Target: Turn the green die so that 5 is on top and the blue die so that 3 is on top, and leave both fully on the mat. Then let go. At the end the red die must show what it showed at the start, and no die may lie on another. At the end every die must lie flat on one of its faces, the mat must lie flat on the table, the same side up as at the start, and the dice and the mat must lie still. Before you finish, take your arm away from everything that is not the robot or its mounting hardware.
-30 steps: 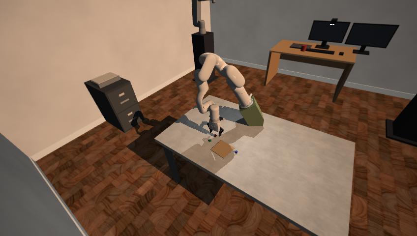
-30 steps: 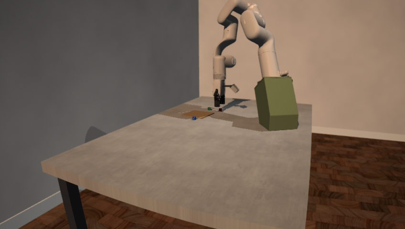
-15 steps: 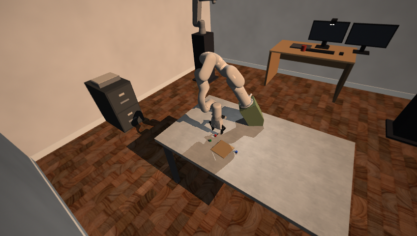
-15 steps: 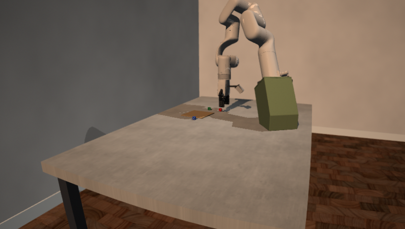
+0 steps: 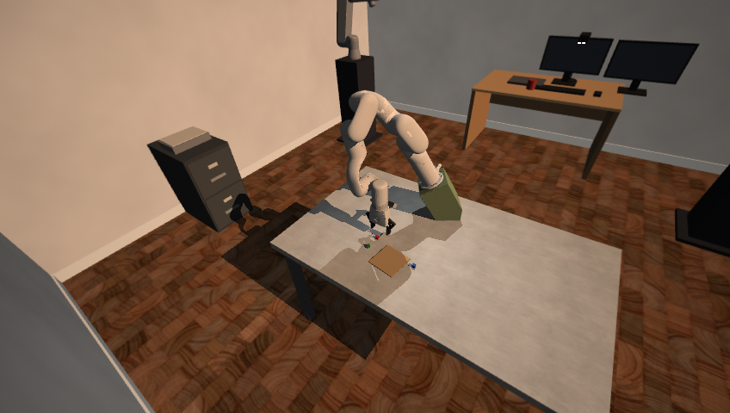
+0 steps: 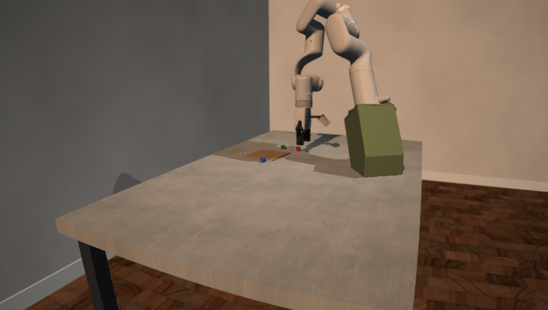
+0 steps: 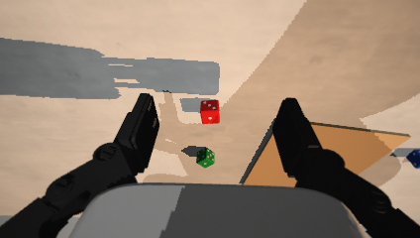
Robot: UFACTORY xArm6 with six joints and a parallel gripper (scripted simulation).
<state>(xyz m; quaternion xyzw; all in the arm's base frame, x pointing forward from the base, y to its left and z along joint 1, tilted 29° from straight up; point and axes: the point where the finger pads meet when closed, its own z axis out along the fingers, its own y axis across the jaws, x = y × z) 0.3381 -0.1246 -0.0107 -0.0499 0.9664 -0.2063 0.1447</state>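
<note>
Blue die (image 5: 413,265) (image 6: 262,160) (image 7: 414,158) cropped only in wrist view

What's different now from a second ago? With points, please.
The gripper (image 5: 380,230) (image 6: 303,140) (image 7: 216,111) has shifted a little toward the green block (image 5: 440,204) (image 6: 377,142) that the arm stands on. It is open and empty; I see nothing picked up or let go. The red die (image 5: 376,237) (image 6: 298,148) (image 7: 210,112) looks brighter. All three dice and the mat (image 5: 389,261) (image 6: 267,154) (image 7: 347,154) look unmoved.
</note>
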